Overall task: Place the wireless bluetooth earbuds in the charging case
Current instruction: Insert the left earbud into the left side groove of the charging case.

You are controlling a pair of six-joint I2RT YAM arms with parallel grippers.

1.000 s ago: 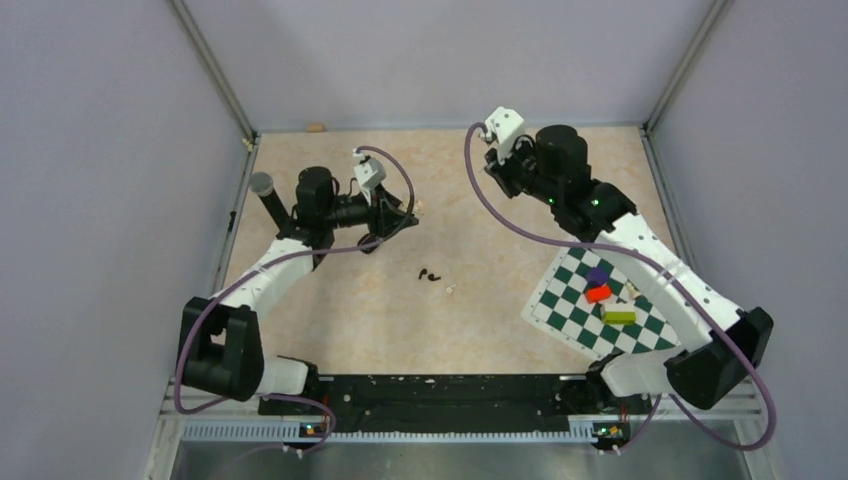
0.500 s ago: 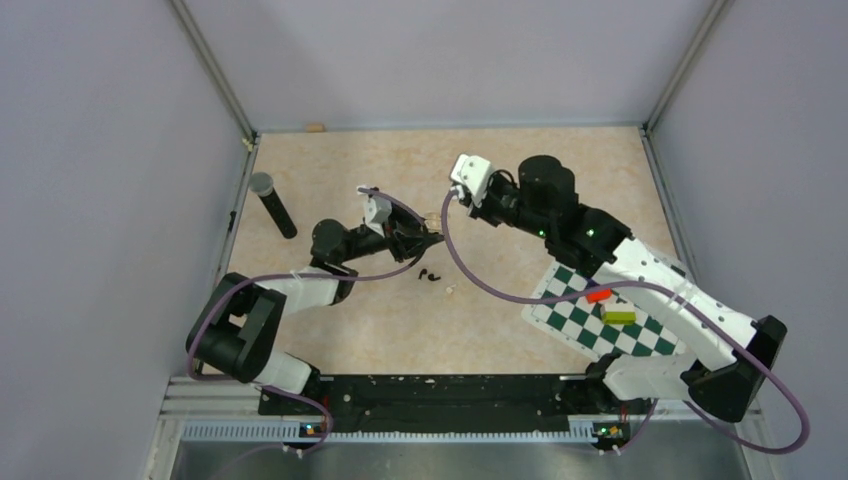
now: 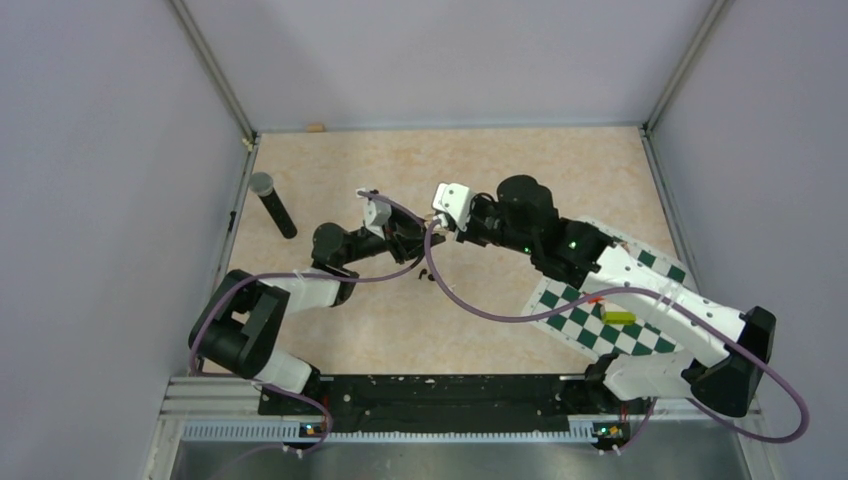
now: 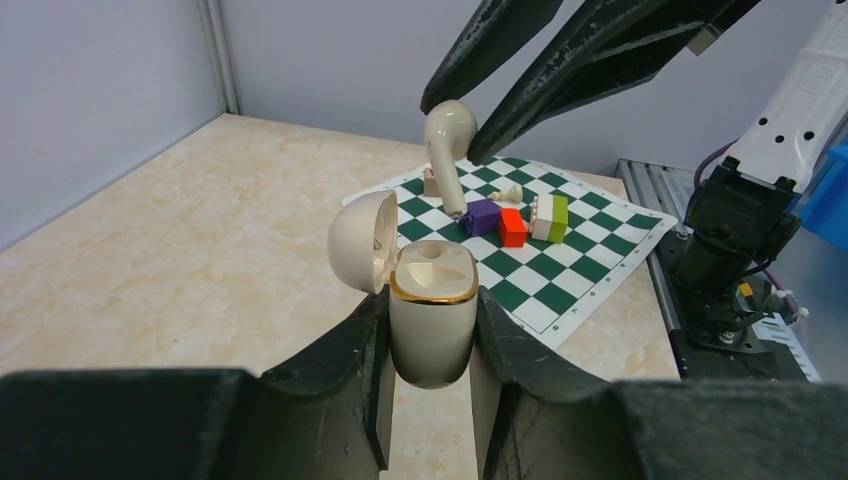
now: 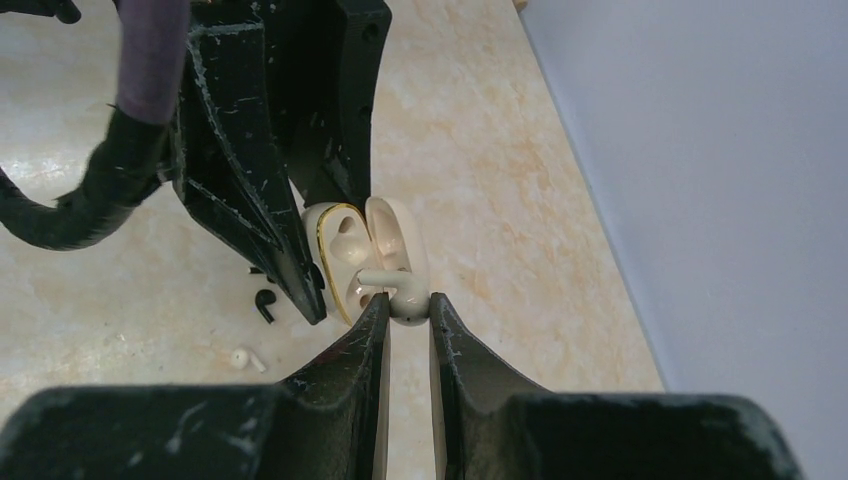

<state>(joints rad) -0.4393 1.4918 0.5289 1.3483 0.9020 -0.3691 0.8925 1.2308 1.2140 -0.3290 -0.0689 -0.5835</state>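
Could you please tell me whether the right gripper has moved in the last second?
Yes. In the top view the right gripper has swung left and nearer, away from the far edge of the table, to just beyond the black bits.

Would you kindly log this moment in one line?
left end effector: holds open case | right end effector: holds earbud above case | insertion: not yet

Left wrist cam: the bottom half of the cream glossy charging case [image 4: 432, 320] is buried between the black fingers of the left gripper [image 4: 428, 300]. The right gripper [image 4: 450, 130] runs off the top edge, and its tips cover part of the white stemmed earbud [image 4: 450, 165]. On the top cam, case and bud are just specks where the grippers meet. The right wrist cam shows tiny black bits [image 5: 264, 305] on the beige table [image 5: 480, 200], too small to name. The right arm [image 3: 620, 270] covers part of the green checkered mat [image 3: 650, 340].
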